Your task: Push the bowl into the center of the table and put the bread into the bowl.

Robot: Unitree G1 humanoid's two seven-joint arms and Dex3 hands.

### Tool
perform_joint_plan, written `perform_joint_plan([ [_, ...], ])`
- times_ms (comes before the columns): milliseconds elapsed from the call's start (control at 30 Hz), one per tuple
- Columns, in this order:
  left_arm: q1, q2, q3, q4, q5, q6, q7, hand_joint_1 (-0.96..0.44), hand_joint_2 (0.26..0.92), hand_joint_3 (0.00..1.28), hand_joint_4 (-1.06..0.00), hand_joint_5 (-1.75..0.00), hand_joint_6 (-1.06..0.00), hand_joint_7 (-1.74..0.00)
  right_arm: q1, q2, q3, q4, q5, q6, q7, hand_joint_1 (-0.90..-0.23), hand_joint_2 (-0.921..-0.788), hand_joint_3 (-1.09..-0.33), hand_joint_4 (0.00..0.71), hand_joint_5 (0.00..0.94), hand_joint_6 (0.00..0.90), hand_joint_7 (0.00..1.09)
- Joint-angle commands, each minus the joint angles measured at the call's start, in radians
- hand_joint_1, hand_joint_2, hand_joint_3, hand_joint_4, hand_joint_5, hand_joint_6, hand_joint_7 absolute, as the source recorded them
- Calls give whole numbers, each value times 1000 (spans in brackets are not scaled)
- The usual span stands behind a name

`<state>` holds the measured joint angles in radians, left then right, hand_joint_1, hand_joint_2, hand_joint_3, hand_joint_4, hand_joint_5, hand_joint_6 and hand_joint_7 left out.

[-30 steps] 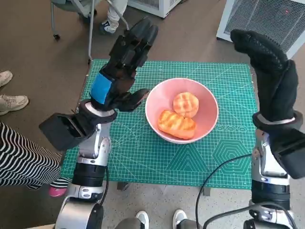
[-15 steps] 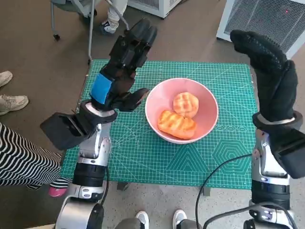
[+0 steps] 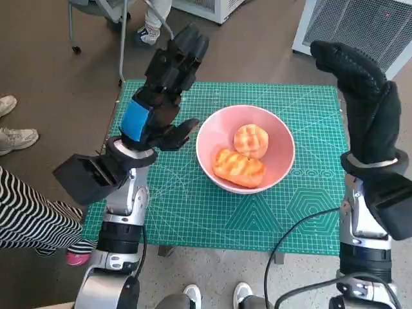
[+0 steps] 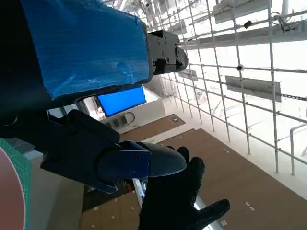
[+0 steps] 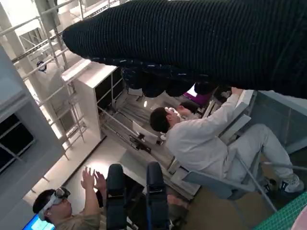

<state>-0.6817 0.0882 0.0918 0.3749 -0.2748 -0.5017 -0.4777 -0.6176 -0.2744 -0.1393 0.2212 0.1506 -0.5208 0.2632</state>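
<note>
I have the pink bowl (image 3: 245,148) sitting near the middle of the tabletop (image 3: 193,212), on the green cutting mat, with two pieces of bread (image 3: 239,167) already inside, one at about 12 o'clock in the bowl, the other at 6. My left hand (image 3: 162,96) is raised at the bowl's 9 o'clock, fingers spread, holding nothing. My right hand (image 3: 364,106) is lifted at 3 o'clock, spread too, empty. The job looks essentially done to me. The risk now is in lowering the arms: the left thumb hangs well above the rim, but a careless sweep could knock the bowl off centre or tip the bread out.
</note>
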Motion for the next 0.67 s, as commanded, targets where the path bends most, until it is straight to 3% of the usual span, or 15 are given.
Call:
perform_joint_plan([
  [33, 11, 13, -1, -14, 8, 6, 4, -770, 921, 406, -57, -8, 1, -315, 7, -3, 3, -2, -16, 6, -3, -732, -921, -739, 153, 0, -1, 525],
  [667, 15, 7, -9, -21, 9, 3, 9, -767, 921, 402, -59, -9, 1, -323, 2, -1, -1, 3, -10, 0, -3, -731, -921, -737, 154, 0, -1, 527],
])
